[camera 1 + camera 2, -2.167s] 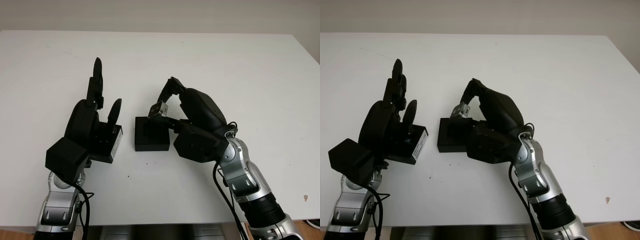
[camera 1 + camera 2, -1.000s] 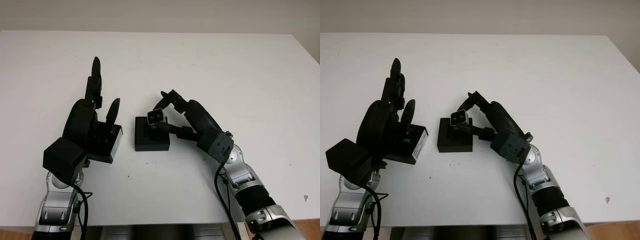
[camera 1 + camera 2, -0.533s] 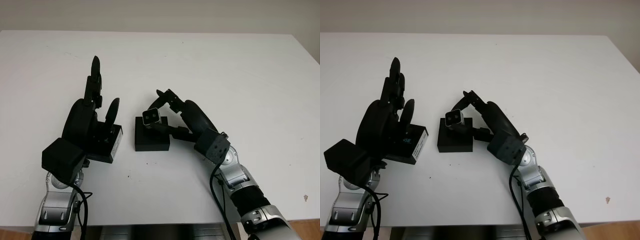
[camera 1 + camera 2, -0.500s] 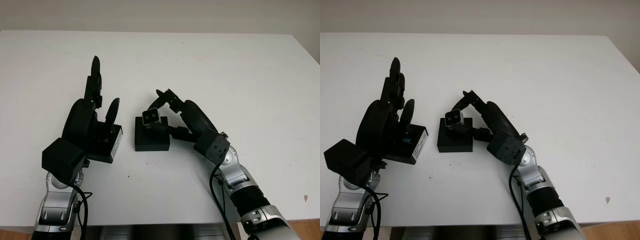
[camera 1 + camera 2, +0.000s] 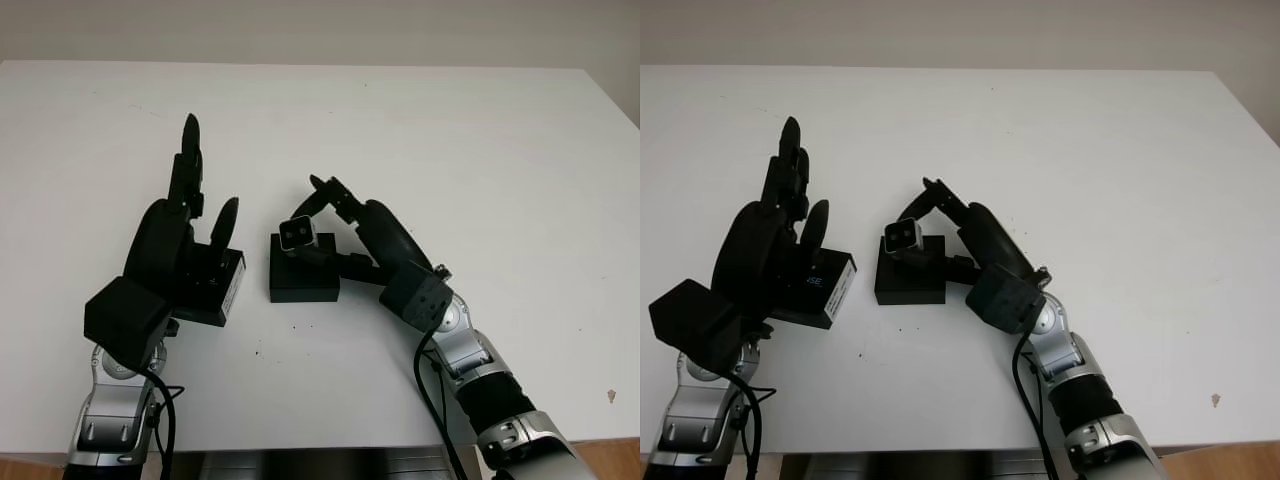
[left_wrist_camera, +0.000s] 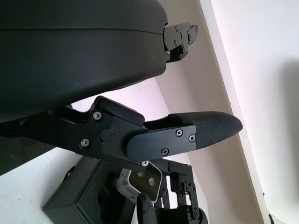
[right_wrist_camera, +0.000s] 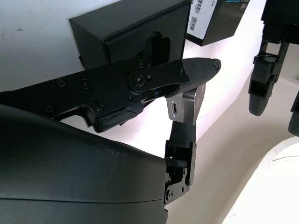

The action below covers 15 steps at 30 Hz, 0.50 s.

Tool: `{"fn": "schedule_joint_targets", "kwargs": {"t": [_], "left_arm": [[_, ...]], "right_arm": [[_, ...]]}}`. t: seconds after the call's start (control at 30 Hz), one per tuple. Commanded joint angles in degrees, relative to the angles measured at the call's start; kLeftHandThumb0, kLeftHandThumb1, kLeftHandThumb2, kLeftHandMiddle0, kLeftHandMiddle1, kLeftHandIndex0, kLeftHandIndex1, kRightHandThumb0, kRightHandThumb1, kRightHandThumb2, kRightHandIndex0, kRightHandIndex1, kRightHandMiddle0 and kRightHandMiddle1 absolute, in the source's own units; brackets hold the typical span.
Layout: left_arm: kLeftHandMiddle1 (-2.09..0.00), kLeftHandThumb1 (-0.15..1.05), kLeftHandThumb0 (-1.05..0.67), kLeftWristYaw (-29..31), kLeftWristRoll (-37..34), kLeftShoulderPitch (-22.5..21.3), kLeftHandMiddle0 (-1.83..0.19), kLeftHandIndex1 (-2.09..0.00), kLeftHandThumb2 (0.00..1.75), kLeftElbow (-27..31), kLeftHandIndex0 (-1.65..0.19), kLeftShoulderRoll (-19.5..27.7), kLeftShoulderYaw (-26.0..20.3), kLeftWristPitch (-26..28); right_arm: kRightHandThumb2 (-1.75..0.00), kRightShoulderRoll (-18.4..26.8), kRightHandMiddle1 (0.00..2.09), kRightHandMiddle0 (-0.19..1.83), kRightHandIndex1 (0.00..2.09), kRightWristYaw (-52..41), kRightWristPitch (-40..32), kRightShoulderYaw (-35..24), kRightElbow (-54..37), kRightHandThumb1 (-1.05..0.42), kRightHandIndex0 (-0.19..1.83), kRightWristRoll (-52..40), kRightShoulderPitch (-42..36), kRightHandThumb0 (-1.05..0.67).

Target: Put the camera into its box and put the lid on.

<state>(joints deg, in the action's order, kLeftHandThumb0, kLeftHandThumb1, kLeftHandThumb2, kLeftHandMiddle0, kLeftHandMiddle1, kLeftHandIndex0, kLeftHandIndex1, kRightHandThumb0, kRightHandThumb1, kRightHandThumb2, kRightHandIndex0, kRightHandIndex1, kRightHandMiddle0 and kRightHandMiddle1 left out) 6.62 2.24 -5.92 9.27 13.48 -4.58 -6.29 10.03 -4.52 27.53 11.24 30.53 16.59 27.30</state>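
Observation:
A small silver camera [image 5: 296,233] is pinched in my right hand [image 5: 310,215], lens facing up, just above the far edge of the open black box [image 5: 303,282]. The box sits on the white table between my two hands. Its black lid [image 5: 222,287], with a white label on the side, lies to the left of the box. My left hand [image 5: 210,170] stands over the lid's left side, open, holding nothing. The right wrist view shows the camera [image 7: 187,107] between two fingertips, with the box [image 7: 126,28] beyond it. The left wrist view has the camera [image 6: 145,181] above the box [image 6: 86,198].
The white table [image 5: 480,160] stretches wide to the back and right. Its front edge [image 5: 330,449] runs close below both forearms. A few dark specks mark the surface near the box.
My right hand has turned and shifted left with the camera, bringing it lower over the box's far edge. The left hand and lid have stayed put.

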Motion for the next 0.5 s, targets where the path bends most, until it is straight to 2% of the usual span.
{"fn": "schedule_joint_targets", "kwargs": {"t": [0.0,0.47], "left_arm": [[0.00,1.05,-0.75,-0.08,0.06,0.53,0.19,0.00,0.60,0.07,0.19,0.14,-0.33,-0.81],[0.00,1.05,-0.74,0.07,0.54,0.62,0.19,0.00,0.60,0.04,0.19,0.16,-0.07,-1.03]], "right_arm": [[-0.18,0.14,1.62,0.22,0.05,0.88,1.11,0.16,-0.77,-1.05,0.16,0.50,-0.70,-0.39],[-0.14,1.18,1.59,0.21,0.06,1.94,0.87,0.39,-4.34,-1.05,0.17,2.71,-3.56,-0.38]]}}
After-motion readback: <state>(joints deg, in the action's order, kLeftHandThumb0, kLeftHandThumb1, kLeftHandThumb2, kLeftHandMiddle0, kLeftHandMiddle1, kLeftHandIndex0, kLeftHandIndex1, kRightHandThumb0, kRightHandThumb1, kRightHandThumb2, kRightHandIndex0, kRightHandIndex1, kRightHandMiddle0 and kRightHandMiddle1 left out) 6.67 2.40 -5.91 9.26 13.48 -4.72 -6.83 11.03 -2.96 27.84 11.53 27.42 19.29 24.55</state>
